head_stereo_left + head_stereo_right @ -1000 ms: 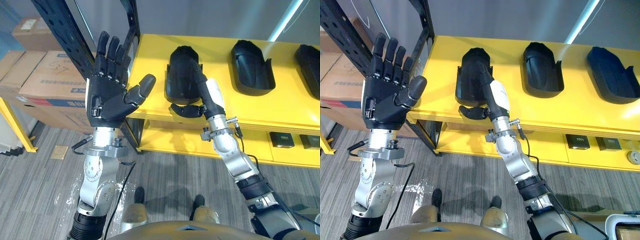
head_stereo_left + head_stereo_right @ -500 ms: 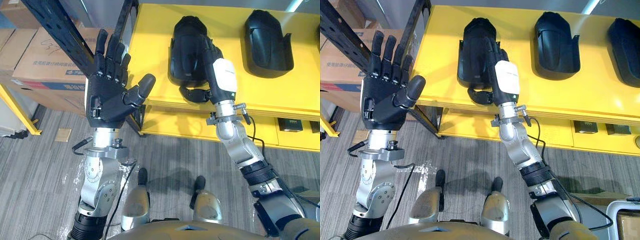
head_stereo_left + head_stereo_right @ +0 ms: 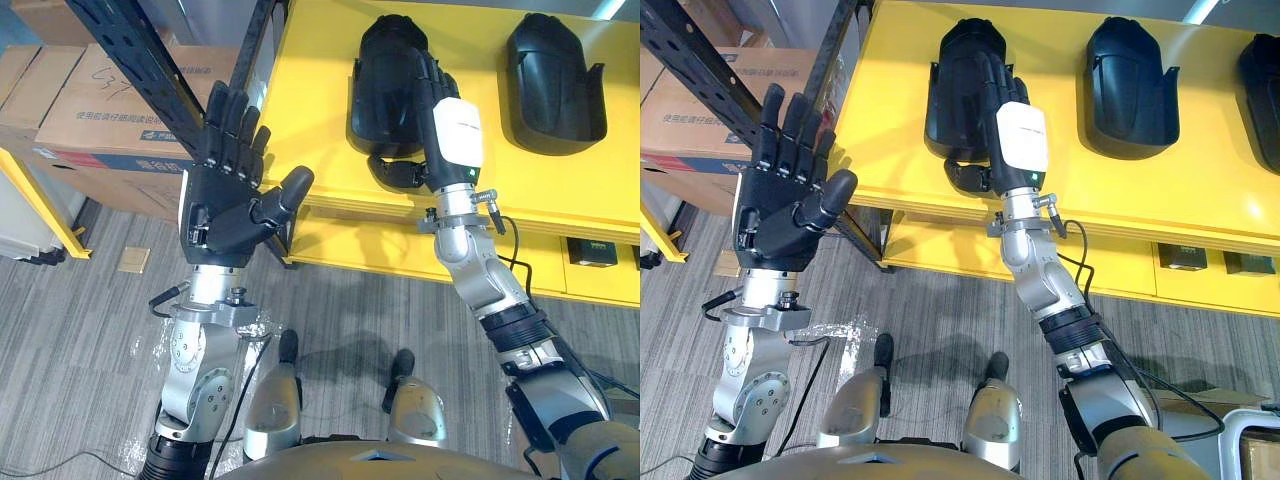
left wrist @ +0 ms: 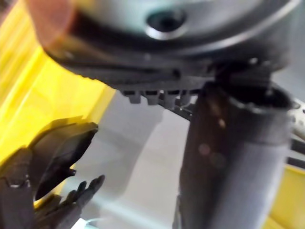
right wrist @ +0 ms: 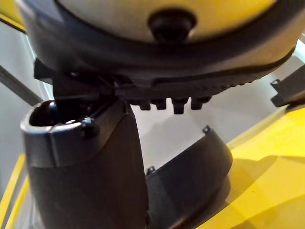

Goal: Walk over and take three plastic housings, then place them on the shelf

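Right robot hand (image 3: 455, 130) less far over the leftmost plastic housing (image 3: 385, 80) than a second ago

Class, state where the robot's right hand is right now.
Right of centre in the left eye view, the right hand is at the right side of the leftmost housing on the yellow table, near its front edge.

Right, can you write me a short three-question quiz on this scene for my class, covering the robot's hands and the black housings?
1. Multiple choice: the right hand is at the right side of which black plastic housing on the yellow table? A the leftmost; B the middle one; C none.
2. True or false: the left hand holds a housing.
3. Fill in: behind the raised left hand stand cardboard ____.
Key: 1 A; 2 false; 3 boxes.
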{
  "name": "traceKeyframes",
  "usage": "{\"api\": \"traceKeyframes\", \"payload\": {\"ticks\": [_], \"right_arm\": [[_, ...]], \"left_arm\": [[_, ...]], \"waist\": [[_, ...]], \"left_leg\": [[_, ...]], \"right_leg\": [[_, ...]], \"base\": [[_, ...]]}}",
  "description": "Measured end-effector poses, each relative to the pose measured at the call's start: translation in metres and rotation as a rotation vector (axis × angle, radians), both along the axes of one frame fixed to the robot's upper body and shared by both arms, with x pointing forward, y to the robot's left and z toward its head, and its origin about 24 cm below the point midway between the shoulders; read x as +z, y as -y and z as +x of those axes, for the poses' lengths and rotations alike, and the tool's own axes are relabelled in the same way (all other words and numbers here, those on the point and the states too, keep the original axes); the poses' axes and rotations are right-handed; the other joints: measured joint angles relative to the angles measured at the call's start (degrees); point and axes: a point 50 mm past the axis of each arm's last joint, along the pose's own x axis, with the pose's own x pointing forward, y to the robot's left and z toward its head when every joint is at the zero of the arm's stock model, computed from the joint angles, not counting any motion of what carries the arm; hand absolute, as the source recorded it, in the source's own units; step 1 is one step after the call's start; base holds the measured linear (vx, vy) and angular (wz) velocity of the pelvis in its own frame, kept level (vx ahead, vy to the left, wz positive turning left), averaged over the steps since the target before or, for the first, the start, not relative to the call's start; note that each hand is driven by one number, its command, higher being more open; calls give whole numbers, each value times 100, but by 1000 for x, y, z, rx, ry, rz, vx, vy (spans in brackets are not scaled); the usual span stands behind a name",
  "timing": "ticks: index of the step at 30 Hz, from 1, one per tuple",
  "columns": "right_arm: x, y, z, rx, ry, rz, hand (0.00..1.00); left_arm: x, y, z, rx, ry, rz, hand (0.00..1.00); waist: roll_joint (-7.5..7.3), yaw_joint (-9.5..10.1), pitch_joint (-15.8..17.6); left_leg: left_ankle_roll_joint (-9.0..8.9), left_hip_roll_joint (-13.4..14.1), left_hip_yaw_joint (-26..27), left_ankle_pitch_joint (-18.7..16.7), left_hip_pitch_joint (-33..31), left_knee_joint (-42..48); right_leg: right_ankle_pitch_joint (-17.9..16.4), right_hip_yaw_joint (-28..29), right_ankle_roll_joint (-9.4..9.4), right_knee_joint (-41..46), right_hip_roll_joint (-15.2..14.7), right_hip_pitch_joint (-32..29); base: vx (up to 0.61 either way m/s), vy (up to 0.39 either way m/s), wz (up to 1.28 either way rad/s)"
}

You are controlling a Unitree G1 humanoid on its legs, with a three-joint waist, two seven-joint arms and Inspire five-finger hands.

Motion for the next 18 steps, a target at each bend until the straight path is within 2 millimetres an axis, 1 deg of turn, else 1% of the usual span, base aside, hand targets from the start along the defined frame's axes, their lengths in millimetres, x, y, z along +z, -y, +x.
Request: {"api": "traceKeyframes", "payload": {"ticks": [2, 6, 18], "right_arm": [[9, 1, 4, -9, 30, -49, 100], [17, 7, 9, -30, 43, -76, 100], [22, 8, 15, -42, 46, -86, 100]], "left_arm": [[-3, 0, 1, -3, -14, 9, 100], [-4, 0, 1, -22, -18, 34, 100], [-6, 1, 0, -43, -26, 56, 100]], "waist": [[68, -3, 61], [148, 3, 109], [156, -3, 114]], "left_leg": [[0, -2, -1, 0, -5, 29], [0, 1, -1, -1, -15, 53], [0, 0, -1, -1, -39, 62]], "right_leg": [[0, 1, 0, 4, -3, 3], [0, -4, 0, 12, -4, 9], [0, -7, -1, 14, -7, -10]], "base": [[0, 0, 0], [0, 0, 0], [0, 0, 0]]}}
